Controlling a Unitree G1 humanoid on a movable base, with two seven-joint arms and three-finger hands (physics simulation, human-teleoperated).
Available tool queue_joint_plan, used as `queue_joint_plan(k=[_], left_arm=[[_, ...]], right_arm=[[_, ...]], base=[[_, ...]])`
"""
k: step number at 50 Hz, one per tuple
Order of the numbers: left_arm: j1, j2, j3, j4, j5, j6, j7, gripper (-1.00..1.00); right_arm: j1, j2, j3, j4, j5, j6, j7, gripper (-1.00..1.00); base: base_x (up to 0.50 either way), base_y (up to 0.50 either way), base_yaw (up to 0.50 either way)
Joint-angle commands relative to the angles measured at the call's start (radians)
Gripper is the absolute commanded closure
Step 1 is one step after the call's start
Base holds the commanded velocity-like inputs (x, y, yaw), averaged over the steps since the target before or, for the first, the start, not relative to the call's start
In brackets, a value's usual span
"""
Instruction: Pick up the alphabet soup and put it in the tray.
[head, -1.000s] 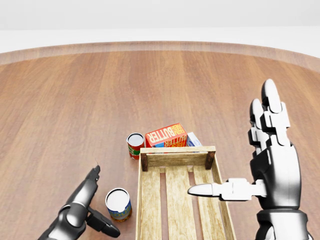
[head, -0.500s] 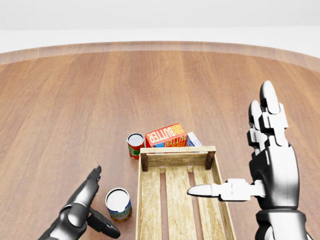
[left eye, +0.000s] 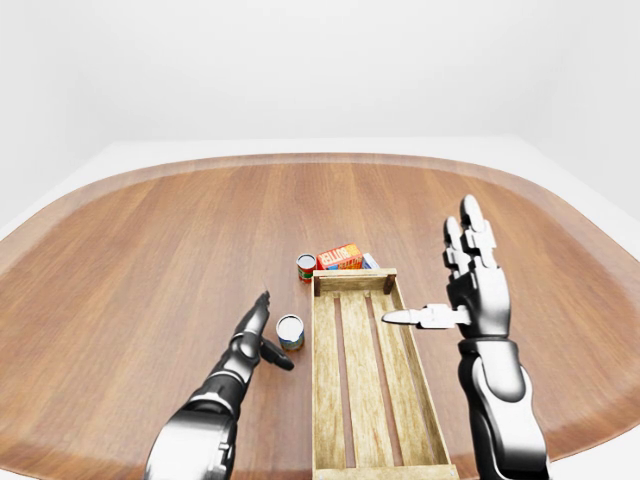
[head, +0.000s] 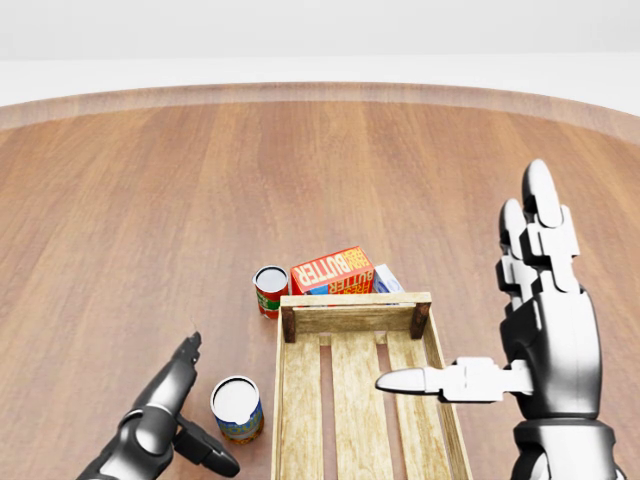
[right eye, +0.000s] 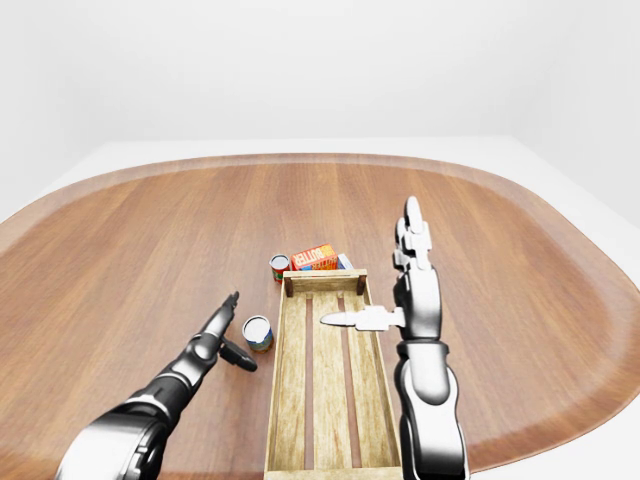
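- Nearest, the left hand (head: 165, 420): fingers spread, holding nothing, set just beside the alphabet soup (head: 238, 408), probably for a side grasp.
- Soup can: upright, long axis vertical, lid up, on the tabletop (head: 150, 200) just outside the tray (head: 288, 400) and its left wall.
- Right hand (head: 535, 330): open and empty, raised over the tray's right wall.
- Farther: red can (head: 270, 289) and butter box (head: 332, 271) at the tray's far end.
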Motion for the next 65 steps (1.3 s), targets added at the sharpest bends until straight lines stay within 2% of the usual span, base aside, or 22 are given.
queue_joint_plan(k=[1, 5, 9, 11, 15, 16, 18, 20, 22, 30, 39, 55, 65], left_arm=[[0.0, 0.0, 0.002, 0.002, 0.002, 0.0, 0.003, -1.0], [0.001, 0.0, 0.002, 0.002, 0.001, 0.0, 0.003, -1.0], [0.001, 0.001, 0.003, 0.002, 0.0, 0.0, 0.002, -1.0], [0.001, 0.001, 0.002, 0.002, 0.0, 0.0, 0.002, -1.0], [0.001, 0.001, 0.001, 0.002, 0.002, 0.0, 0.003, -1.0], [0.002, 0.001, 0.001, 0.002, 0.002, 0.0, 0.002, -1.0], [0.002, 0.001, 0.002, 0.001, 0.0, 0.0, 0.0, -1.0], [0.003, 0.001, 0.002, 0.001, 0.0, 0.0, 0.001, -1.0], [0.003, 0.001, 0.002, 0.002, 0.0, 0.0, 0.001, -1.0], [0.003, 0.001, 0.001, 0.003, 0.002, 0.0, 0.002, -1.0], [0.004, 0.0, 0.002, 0.002, 0.002, 0.0, 0.003, -1.0], [0.005, 0.0, 0.001, 0.002, 0.003, 0.0, 0.004, -1.0], [0.006, -0.001, 0.0, 0.003, 0.004, 0.0, 0.005, -1.0]], right_arm=[[0.0, 0.0, -0.002, -0.003, 0.0, 0.0, 0.0, -1.0], [0.0, -0.004, 0.003, -0.002, -0.01, 0.0, 0.001, -1.0], [0.0, -0.03, 0.024, 0.005, -0.144, 0.0, -0.004, -1.0], [-0.006, -0.019, 0.007, -0.014, -0.134, 0.0, 0.017, -1.0], [-0.018, -0.042, -0.009, -0.032, -0.227, 0.0, 0.039, -1.0], [-0.028, -0.05, -0.05, -0.062, -0.202, 0.0, 0.083, -1.0], [-0.025, -0.065, -0.065, -0.065, -0.233, 0.0, 0.111, -1.0], [-0.018, -0.083, -0.058, -0.044, -0.283, 0.0, 0.148, -1.0], [0.003, -0.111, -0.032, -0.027, -0.422, 0.0, 0.157, -1.0], [-0.001, -0.084, -0.037, -0.07, -0.715, 0.0, 0.218, -1.0], [-0.004, -0.042, -0.063, -0.083, -0.685, 0.0, 0.251, -1.0], [-0.002, -0.036, -0.075, -0.089, -0.606, 0.0, 0.255, -1.0], [0.004, -0.044, -0.066, -0.087, -0.611, 0.0, 0.249, -1.0]], base=[[0.0, 0.0, 0.0], [0.0, 0.0, 0.0], [0.0, 0.0, 0.0], [0.0, 0.0, 0.0], [0.0, 0.0, 0.0], [0.0, 0.0, 0.0], [0.0, 0.0, 0.0], [0.0, 0.0, 0.0], [0.0, 0.0, 0.0], [0.0, 0.0, 0.0], [0.0, 0.0, 0.0], [0.0, 0.0, 0.0], [0.0, 0.0, 0.0]])
